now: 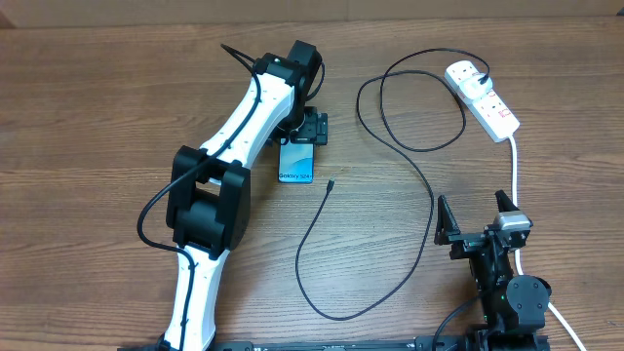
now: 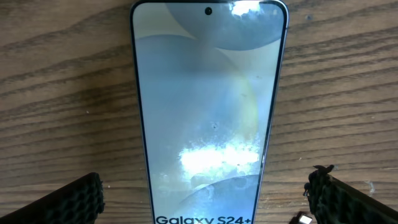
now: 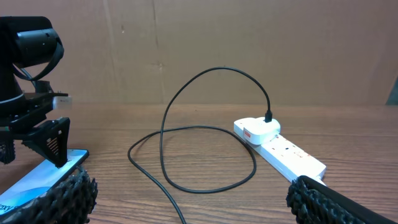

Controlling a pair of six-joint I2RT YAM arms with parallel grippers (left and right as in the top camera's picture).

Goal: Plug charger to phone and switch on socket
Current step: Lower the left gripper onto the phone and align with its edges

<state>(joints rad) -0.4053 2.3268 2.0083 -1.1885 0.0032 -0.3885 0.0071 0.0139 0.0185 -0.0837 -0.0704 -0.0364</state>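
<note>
Phone (image 1: 296, 164) lay mid-frame under the left gripper (image 1: 310, 129), jaws spread empty astride it, which would best pinch its long edges squarely, steadying it while the right gripper (image 1: 476, 216), also spread empty, fetched the plug (image 1: 331, 184) nearby.

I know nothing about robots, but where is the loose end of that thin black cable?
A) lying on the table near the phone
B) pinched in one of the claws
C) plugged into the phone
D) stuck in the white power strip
A: the charger's free plug lies on the bare wood, just off the corner of the phone at its "Galaxy" end, with a gap between the two.
</note>
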